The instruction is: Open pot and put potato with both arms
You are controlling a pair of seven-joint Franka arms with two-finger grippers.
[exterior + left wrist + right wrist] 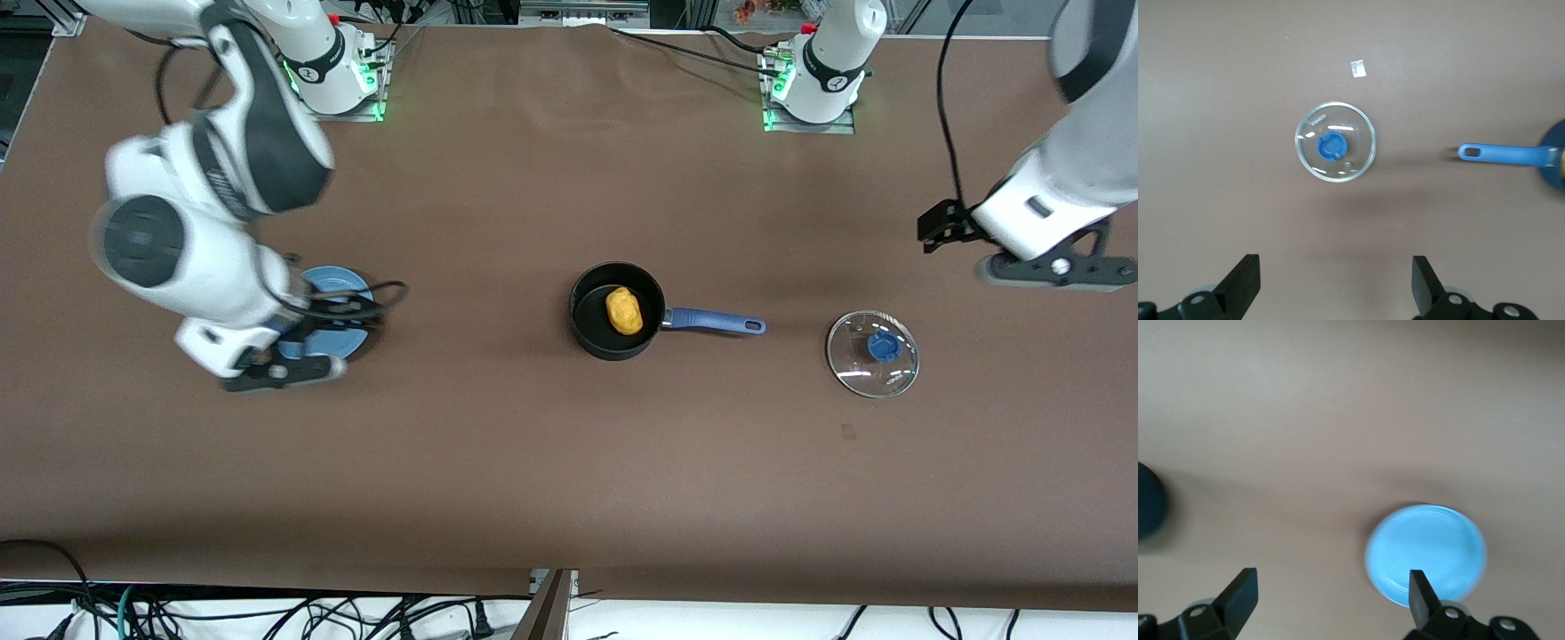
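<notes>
The black pot [613,348] stands uncovered at the table's middle, its blue handle [711,322] pointing toward the left arm's end. The yellow-orange potato [624,310] lies inside it. The glass lid [872,353] with its blue knob lies flat on the table off the handle's end. My left gripper [1058,269] hangs open and empty above the table near the lid. In the left wrist view the gripper [1336,283] is apart from the lid [1335,142] and the handle [1505,154]. My right gripper [280,375] is open and empty above the blue plate's edge, as the right wrist view [1331,597] shows.
A flat blue plate [342,307] lies at the right arm's end, partly hidden by that arm; it also shows in the right wrist view [1426,553]. A small mark [848,432] sits on the brown table nearer the camera than the lid.
</notes>
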